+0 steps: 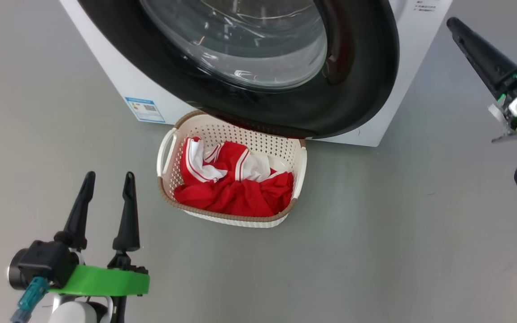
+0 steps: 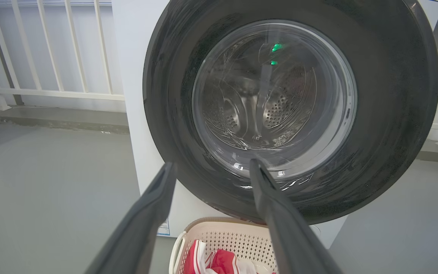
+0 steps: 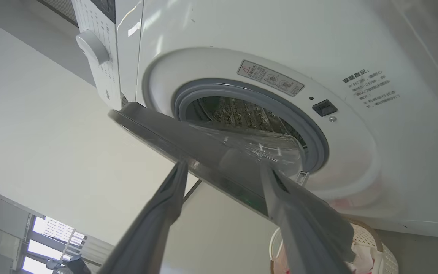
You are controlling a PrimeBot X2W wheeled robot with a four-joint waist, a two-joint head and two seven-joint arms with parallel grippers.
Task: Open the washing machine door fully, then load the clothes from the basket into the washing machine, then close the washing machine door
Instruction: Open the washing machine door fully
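Stretching smooth grey, the floor [image 1: 375, 224] bears the basket [image 1: 236, 134] — left gripper [image 1: 109, 175] and right gripper [image 3: 223, 166] gape empty.

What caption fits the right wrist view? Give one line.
Open right gripper before the partly open door; gasket and drum behind, basket at lower right.

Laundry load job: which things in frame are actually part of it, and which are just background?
Part of the job:
- washing machine
- washing machine door, partly open
- basket on the floor below the door
- clothes, red and white, in the basket

Just there:
- white railing behind the machine
- blue energy sticker
- control dial
- warning label above the drum opening
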